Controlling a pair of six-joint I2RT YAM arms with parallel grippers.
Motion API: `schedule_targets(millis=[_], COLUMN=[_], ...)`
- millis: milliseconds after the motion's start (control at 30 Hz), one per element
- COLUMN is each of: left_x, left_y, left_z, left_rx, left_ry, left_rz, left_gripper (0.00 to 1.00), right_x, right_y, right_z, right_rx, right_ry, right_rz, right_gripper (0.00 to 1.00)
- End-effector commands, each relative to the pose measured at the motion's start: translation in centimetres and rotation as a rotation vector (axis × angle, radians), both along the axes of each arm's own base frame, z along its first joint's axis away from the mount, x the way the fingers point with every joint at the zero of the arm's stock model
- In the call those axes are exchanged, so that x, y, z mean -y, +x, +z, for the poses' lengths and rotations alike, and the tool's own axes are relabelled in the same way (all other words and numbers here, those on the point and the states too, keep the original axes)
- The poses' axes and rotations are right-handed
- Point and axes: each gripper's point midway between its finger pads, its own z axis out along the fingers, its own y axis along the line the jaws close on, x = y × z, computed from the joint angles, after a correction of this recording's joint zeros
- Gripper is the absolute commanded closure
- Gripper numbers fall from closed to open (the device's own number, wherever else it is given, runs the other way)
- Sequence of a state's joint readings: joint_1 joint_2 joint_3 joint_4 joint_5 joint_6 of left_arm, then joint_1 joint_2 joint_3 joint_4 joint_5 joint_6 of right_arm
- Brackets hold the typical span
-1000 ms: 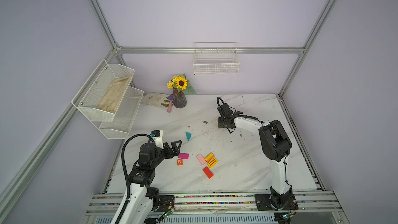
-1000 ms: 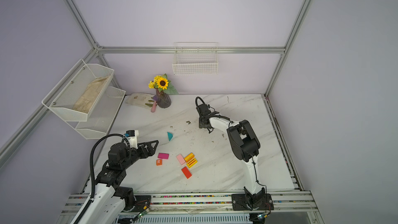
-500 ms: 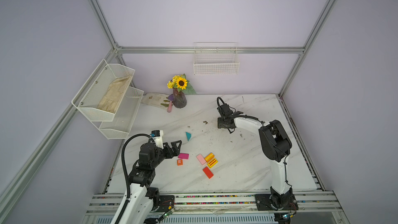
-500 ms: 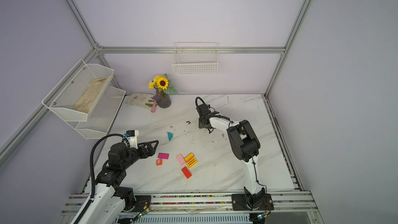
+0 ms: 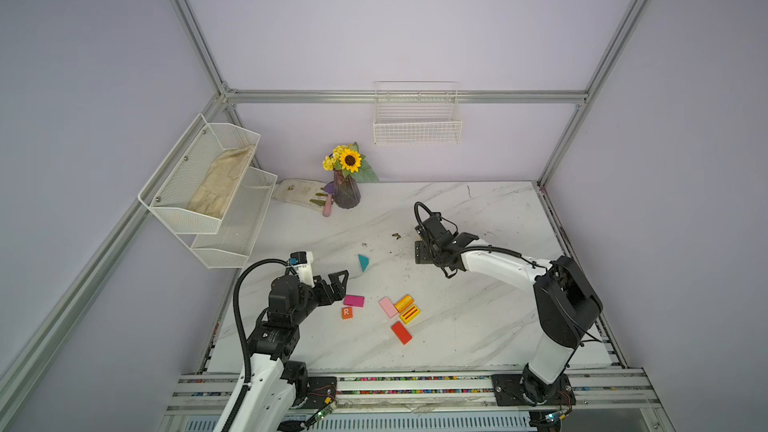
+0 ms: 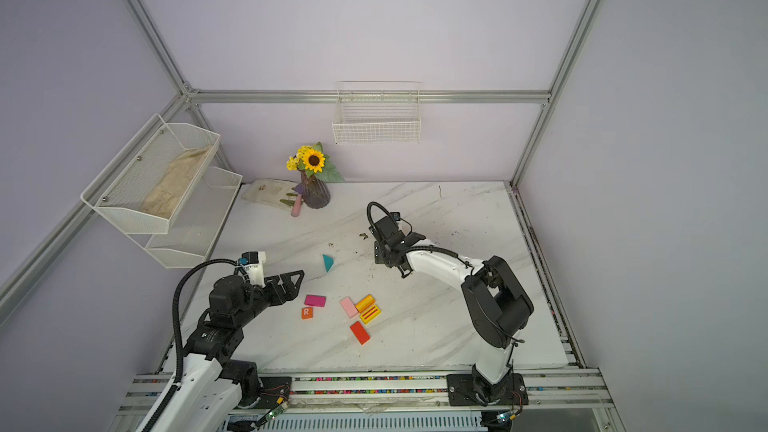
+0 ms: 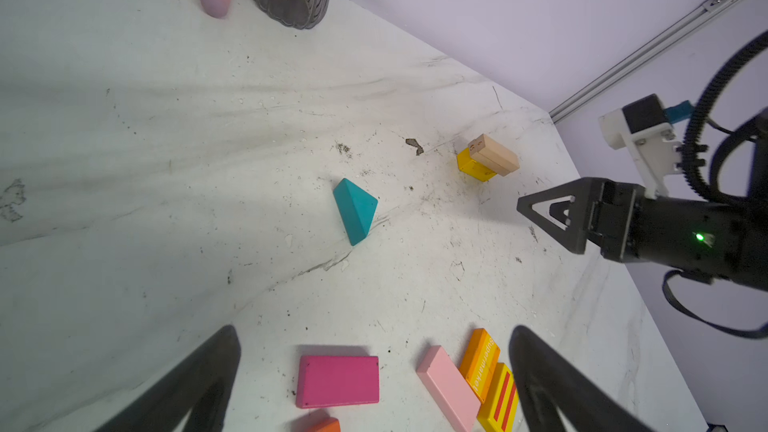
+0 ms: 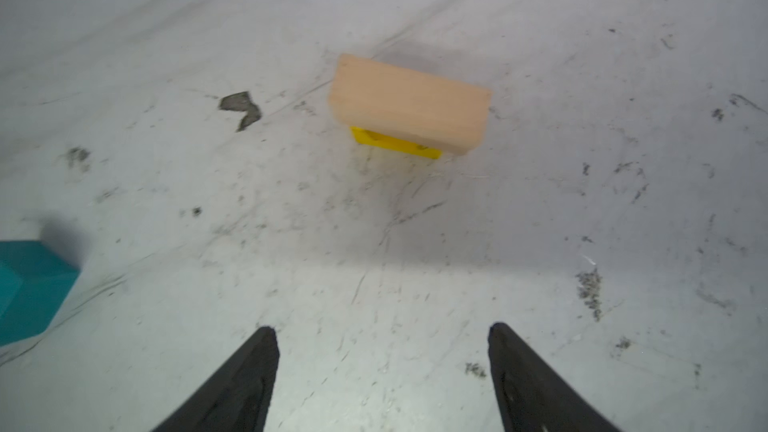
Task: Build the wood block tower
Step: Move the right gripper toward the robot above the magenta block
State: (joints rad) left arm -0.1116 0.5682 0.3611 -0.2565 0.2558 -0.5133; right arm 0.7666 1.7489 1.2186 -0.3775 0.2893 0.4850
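Marble tabletop — orange cube half out-of-frame

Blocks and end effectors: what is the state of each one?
Tan block, stacked on yellow block.
Teal triangle, lying loose, unstacked.
Magenta block, flat, unstacked.
Pink block, flat, unstacked.
Red block, flat, unstacked.
Left end effector, open, empty.
Right end effector, open, empty.

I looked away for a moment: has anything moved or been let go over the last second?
The right arm has drawn back toward the front in the top views. The right gripper now stands open and empty, short of the tan block resting on the yellow block; the earlier views are too small to show a release. The left gripper stays open near the magenta slab, and the teal triangle and red slab lie where they did.
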Motion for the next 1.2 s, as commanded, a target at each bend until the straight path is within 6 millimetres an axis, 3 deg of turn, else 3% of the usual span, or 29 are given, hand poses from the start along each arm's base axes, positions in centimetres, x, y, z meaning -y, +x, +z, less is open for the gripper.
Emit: schedule_targets(millis=[0, 300, 433, 767, 900, 1167], left_x=[-0.7, -1.6, -1.6, -2.3, -2.7, -2.7], left_y=[-0.1, -0.3, -0.4, -0.4, -0.5, -0.4], left_z=[-0.8, -1.2, -1.4, -1.4, -1.4, -1.4], left_rx=[-0.017, -0.035, -0.052, -0.053, -0.057, -0.055], left_ry=[0.006, 0.026, 0.025, 0.044, 0.054, 0.052], left_rz=[0.039, 0.091, 0.090, 0.131, 0.149, 0.153], left_gripper=[0.00, 0.00, 0.00, 0.00, 0.00, 0.00], right_x=[-2.2, -9.4, -12.7, -18.4, -19.3, -18.7], right_y=[-2.6, -8.2, -10.1, -10.9, -11.1, -11.2], right_z=[-0.2, -0.4, -1.7, -5.4, -6.3, -7.3], right_rx=[0.003, -0.028, -0.037, -0.097, -0.105, -0.103], right_ry=[0.022, 0.063, 0.057, 0.021, -0.023, -0.055], right_rz=[0.063, 0.279, 0.363, 0.425, 0.437, 0.455], right_gripper=[0.18, 0.18, 0.25, 0.28, 0.28, 0.28])
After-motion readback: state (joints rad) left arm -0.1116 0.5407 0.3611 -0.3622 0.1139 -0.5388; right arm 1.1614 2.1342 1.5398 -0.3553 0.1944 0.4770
